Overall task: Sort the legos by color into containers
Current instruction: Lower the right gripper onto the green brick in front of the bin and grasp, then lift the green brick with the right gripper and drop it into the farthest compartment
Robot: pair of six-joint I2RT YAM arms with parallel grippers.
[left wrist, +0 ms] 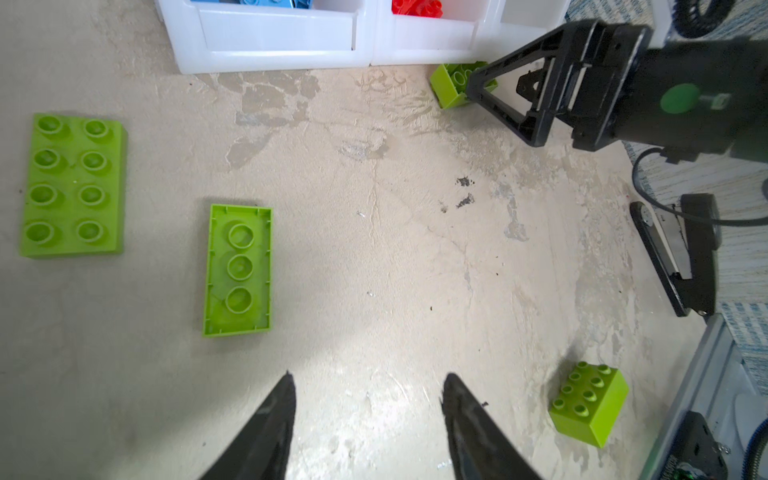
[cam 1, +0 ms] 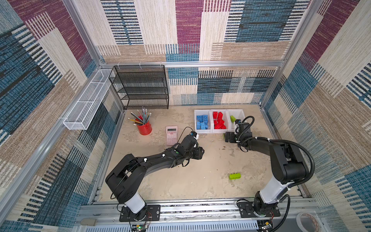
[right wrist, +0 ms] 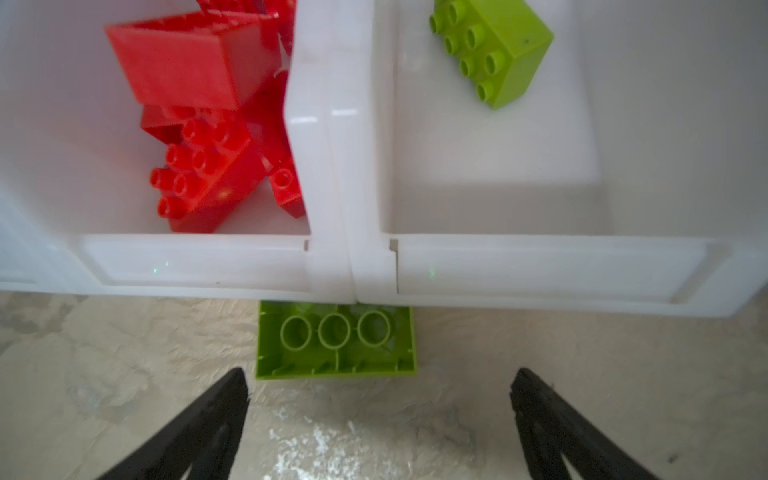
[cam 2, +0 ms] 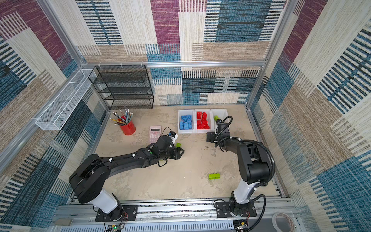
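The sorting is judged to be in its last stage. The blue bricks point(cam 1: 202, 122) are gathered in one end bin of the three joined white bins point(cam 1: 202, 132). The red bricks point(cam 1: 219, 120) are in the middle one, and a single lime green brick point(right wrist: 494, 50) lies in the third bin point(right wrist: 540, 266). Only lime green pieces are seen loose on the desk point(cam 1: 200, 180).

The step in hand is taken to be the pick-up of an upturned green brick point(right wrist: 336, 338). It lies hollow side up on the desk, against the bins' front wall at the seam between the red and the green bin. The right claw point(right wrist: 380, 376) is held just short of it, jaws spread wide with nothing between them. The brick sits ahead of the fingertips and nearer one finger than the other.

The left claw point(left wrist: 370, 376) is poised over bare desk, its jaws partly apart and empty. In its wrist view a studs-up green brick point(left wrist: 72, 185) and a second upturned green brick point(left wrist: 237, 270) are seen near each other, with a chunky green brick point(left wrist: 588, 405) well apart.

For the next move, the right claw would need to be centred on the brick. Since one long side is blocked by the bin wall, the brick would have to be gripped across its ends or first drawn clear of the wall. It would then have to be lifted over the front lip into the third bin.
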